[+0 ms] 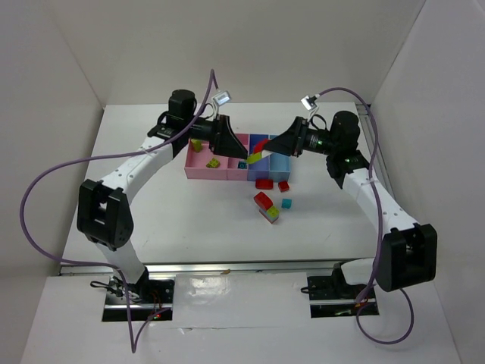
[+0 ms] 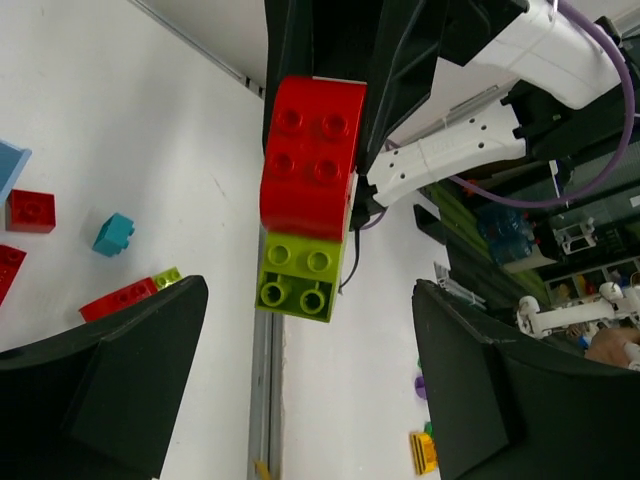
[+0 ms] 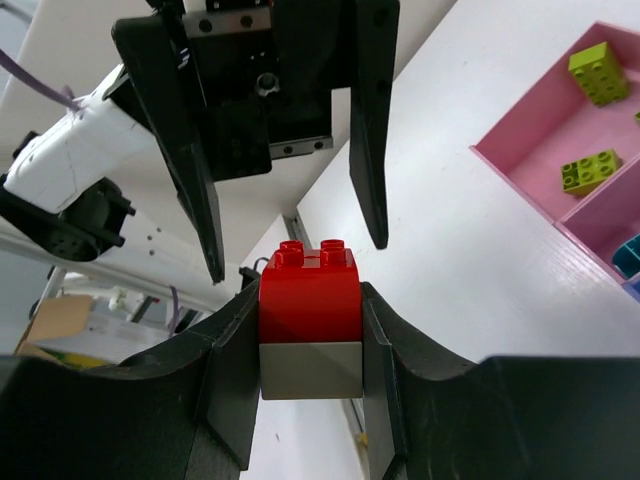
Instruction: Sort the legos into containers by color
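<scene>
The table (image 1: 189, 227) carries the containers (image 1: 198, 171) at its far side, and both arms meet in the air just above them: left arm (image 1: 129, 171) from one side, right arm (image 1: 375, 201) from the other. The left gripper (image 1: 239, 152) stands w/ jaws wide apart, nothing between them. It faces the right gripper (image 1: 270, 149), whose jaws are closed tight on a red brick (image 2: 312, 150). A lime brick (image 2: 298, 278) is stuck to that red one and juts out free toward the left jaws.

Step in hand, by my read: splitting a red, white and lime stack before binning (no piece can go in while joined).

Next move calls for the left jaws to line up around the lime piece only, close firmly, then pull or twist off while the right holds firm. Lime likely goes to the wide pink bin, where three lime bricks (image 3: 598, 72) already lie; the bin for red I cannot tell.

Loose legos wait near the bins' front: two red (image 1: 264, 183), a cyan (image 1: 286, 203), and another red-lime stack (image 1: 267, 206).
</scene>
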Controlling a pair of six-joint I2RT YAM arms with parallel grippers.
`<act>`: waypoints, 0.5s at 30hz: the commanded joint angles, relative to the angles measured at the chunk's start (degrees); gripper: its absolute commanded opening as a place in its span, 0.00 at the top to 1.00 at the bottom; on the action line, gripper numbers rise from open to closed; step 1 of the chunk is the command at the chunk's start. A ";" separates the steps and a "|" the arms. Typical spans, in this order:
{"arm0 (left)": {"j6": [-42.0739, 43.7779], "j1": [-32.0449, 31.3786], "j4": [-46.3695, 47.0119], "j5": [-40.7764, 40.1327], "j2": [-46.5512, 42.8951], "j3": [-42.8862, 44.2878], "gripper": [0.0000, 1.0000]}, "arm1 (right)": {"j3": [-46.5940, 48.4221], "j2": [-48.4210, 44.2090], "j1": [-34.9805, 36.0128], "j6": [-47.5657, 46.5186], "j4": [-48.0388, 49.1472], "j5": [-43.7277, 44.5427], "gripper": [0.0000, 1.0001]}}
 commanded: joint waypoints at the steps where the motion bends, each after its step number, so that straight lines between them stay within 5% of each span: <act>1: -5.20 -0.27 9.44 1.47 -1.31 0.88 0.06 | 2.26 -0.73 0.33 0.50 4.39 -3.94 1.00; 8: 4.19 -2.90 -2.93 0.86 0.62 5.62 0.07 | 2.26 -0.21 0.33 1.73 6.67 -4.55 1.00; 15: 3.41 -3.96 -1.73 0.33 1.77 5.63 0.11 | 2.26 0.41 0.33 2.34 7.20 -5.08 1.00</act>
